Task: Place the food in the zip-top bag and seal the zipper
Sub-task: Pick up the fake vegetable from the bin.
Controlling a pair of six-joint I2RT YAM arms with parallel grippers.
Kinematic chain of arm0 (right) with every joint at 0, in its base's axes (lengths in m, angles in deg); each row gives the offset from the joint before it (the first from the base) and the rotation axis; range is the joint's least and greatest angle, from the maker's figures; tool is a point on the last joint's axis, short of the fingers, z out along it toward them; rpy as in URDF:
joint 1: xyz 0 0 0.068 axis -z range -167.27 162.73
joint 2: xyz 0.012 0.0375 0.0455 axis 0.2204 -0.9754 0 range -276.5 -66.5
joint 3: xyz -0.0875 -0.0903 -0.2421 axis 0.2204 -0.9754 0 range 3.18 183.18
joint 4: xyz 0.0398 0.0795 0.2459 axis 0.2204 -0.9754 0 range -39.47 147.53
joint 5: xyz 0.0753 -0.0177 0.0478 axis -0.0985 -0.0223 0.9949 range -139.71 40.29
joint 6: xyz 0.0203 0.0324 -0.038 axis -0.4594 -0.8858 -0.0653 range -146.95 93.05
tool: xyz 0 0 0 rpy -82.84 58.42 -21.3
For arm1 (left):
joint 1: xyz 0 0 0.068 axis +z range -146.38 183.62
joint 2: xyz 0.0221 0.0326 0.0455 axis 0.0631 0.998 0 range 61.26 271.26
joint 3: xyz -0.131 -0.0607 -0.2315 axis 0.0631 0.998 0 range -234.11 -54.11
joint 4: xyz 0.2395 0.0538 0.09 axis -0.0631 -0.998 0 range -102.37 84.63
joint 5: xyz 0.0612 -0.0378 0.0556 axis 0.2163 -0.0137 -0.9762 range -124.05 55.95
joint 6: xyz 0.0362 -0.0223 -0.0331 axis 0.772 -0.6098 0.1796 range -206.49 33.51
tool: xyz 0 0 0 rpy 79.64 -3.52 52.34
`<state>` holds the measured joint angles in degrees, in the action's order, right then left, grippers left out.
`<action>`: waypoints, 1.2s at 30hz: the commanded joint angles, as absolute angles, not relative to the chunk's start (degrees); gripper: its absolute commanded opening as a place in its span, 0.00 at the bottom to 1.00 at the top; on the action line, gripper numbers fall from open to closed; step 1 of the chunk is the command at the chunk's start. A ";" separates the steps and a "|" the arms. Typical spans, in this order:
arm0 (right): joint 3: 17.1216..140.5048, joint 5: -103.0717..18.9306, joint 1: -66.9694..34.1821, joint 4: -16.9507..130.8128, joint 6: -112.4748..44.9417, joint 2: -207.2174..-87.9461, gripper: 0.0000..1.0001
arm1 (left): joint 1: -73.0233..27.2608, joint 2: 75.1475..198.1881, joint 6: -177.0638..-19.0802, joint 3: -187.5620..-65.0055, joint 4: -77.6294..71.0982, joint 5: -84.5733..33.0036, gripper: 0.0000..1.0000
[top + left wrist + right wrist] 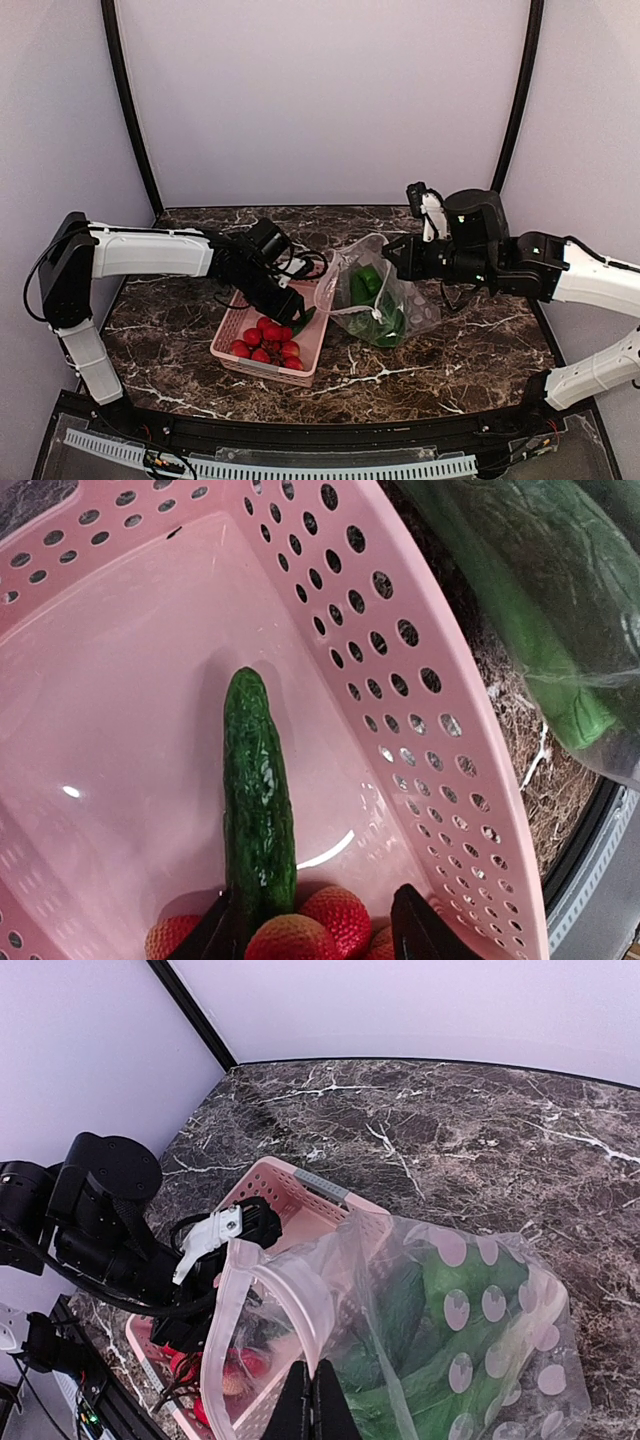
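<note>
- The left jaws stand partly open inside a pink perforated plastic basket (400, 680), astride the near end of a dark green knobbly toy cucumber (258, 790); no firm grip shows.
- The right jaws are pinched shut on the mouth edge of a clear floppy zip-top bag with pale oval prints (470, 1310), holding it open just beside the basket.
- Several green toy vegetables (370, 290) already lie inside the bag.
- Left to do, by my reading: bag the cucumber, then press the pale pink zipper strip (290, 1295) closed.

No legible text, label, brand, number or sign on any surface in these views.
</note>
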<state>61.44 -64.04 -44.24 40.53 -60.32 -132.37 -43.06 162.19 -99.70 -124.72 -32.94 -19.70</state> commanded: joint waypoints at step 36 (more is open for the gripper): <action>58.53 -63.09 -42.28 41.27 -61.68 -128.75 0.00 | -43.60 168.47 -105.48 -126.10 -33.47 -33.09 0.26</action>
<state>59.27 -62.81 -42.77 40.36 -60.82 -130.36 -43.58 169.16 -102.72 -125.36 -30.78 -29.34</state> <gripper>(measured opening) 0.006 0.275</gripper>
